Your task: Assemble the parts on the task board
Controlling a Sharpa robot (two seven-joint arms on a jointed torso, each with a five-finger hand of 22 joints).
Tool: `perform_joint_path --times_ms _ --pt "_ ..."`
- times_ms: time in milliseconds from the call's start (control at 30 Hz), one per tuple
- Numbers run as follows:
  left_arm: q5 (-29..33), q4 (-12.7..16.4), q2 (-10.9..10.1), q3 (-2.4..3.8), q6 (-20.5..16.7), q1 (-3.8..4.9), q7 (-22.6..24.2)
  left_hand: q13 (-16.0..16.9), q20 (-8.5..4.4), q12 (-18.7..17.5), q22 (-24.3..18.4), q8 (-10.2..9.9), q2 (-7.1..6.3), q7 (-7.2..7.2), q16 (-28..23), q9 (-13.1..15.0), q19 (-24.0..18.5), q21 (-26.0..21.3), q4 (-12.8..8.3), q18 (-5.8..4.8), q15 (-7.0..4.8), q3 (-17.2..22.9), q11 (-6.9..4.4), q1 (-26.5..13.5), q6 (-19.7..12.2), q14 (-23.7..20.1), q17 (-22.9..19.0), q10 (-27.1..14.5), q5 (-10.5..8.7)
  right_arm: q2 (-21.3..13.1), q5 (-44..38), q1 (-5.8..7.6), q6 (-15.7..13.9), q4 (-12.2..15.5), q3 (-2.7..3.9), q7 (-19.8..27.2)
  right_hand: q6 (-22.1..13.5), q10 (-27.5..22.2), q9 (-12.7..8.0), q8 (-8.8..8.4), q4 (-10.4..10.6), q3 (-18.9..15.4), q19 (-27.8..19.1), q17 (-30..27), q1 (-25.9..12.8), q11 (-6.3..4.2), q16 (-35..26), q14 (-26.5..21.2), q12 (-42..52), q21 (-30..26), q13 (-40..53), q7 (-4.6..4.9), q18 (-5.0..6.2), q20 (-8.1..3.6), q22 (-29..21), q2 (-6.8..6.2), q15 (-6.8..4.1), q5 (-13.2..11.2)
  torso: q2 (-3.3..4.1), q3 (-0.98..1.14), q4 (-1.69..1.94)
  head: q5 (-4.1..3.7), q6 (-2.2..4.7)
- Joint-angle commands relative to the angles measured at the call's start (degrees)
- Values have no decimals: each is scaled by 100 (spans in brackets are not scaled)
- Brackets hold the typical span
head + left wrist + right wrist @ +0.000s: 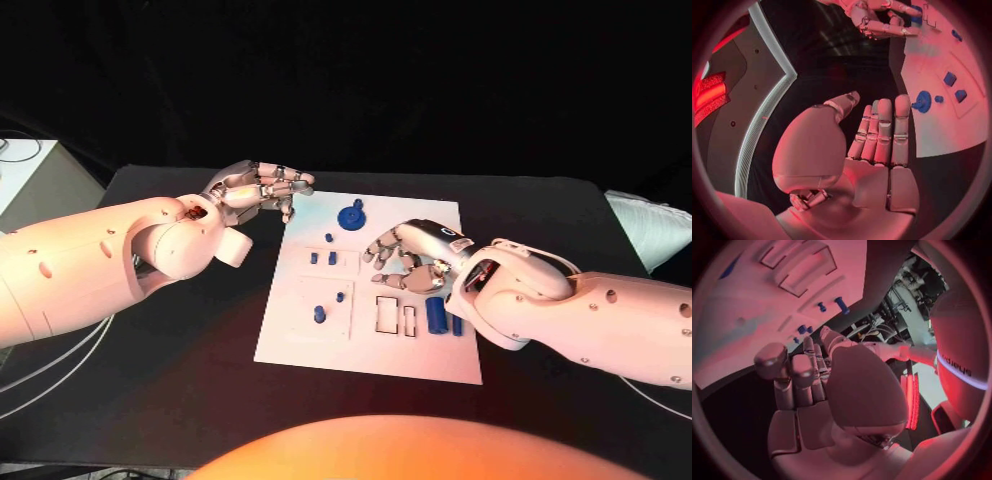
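The white task board [296, 335] lies in the middle of the black table. A round blue part [353, 215] sits near its far edge, small blue parts [333, 257] stand left of centre, and long blue parts [436, 312] lie at its right. My left hand [260, 188] hovers at the board's far left corner, fingers straight and side by side [882, 130], holding nothing; the round part [922, 101] lies just to the right of them. My right hand [411, 255] hangs over the board's middle with fingers loosely curled [795, 382] and nothing visible in them.
Rectangular recesses [387, 315] sit beside the long parts. A white box [22, 170] stands off the table's left, a pale bundle [642, 225] at the right edge. Cables [58, 360] run under my left arm.
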Motion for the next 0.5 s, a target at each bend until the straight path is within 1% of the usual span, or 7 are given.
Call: perform_joint_path --times_ms 33,133,200,233,267,400,500 --pt "62 9 4 -2 34 -13 70 6 -8 17 -10 4 18 -8 20 -8 -48 -35 32 52 20 -3 9 29 -38 -18 8 -41 1 -254 1861 77 128 61 5 315 131 332 -5 70 56 169 101 249 -52 -88 132 109 50 222 23 -48 -131 -42 202 -130 -57 24 -36 4 -34 -93 23" --pt "74 20 -4 -7 33 -33 78 6 -8 18 -36 4 18 -8 18 -8 -70 -54 32 57 20 -3 9 29 -38 -20 8 -41 1 -560 2384 126 383 96 2 207 202 702 2 117 67 231 176 817 -105 -187 392 253 209 410 136 -123 -164 -99 372 -175 -128 8 -49 9 -48 -175 44" --pt "80 29 -9 -9 34 -52 81 6 -8 18 -49 4 18 -8 18 -8 -81 -64 33 60 21 -3 9 30 -38 -21 8 -41 1 -747 2553 134 545 131 -16 93 354 1448 59 217 76 99 292 995 -287 -360 517 325 875 699 595 -276 -217 -207 624 -242 -267 0 -61 21 -68 -215 35" --pt "85 34 -12 -10 34 -68 83 6 -8 18 -49 4 18 -8 18 -8 -81 -64 33 60 21 -3 9 30 -38 -21 8 -41 1 -903 2617 128 656 171 -34 -9 364 1284 144 276 73 -32 378 1183 -454 -473 634 371 2308 933 2228 -309 -280 -290 845 -268 -357 37 -68 25 -76 -258 24" --pt "88 37 -13 -10 34 -75 84 6 -7 19 -64 4 18 -8 17 -8 -94 -75 33 64 21 -4 9 30 -39 -22 7 -41 1 -980 2624 123 694 195 -42 -64 427 1373 252 373 95 -71 433 1455 -530 -500 785 431 4136 1130 4289 -378 -311 -311 1034 -131 -385 86 -72 27 -84 -277 20" --pt "99 56 -16 -11 39 -108 97 6 -7 19 -64 4 18 -8 17 -8 -94 -75 33 64 21 -4 9 30 -39 -22 7 -41 1 -1304 2550 85 773 329 -72 -340 363 1721 420 469 219 -272 525 2547 -790 -425 1239 588 6148 1504 6748 -388 -382 -305 1395 -89 -308 70 -82 40 -108 -344 14" --pt "111 72 -22 -11 44 -129 114 7 -7 22 -76 4 13 -7 10 -9 -107 -86 39 66 22 -9 10 25 -40 -31 6 -42 0 -1492 2411 53 783 442 -94 -557 354 2043 526 538 250 -548 627 3271 -1059 -416 1519 696 6894 1878 7683 -367 -459 -285 1732 -34 -310 234 -88 52 -128 -371 5"
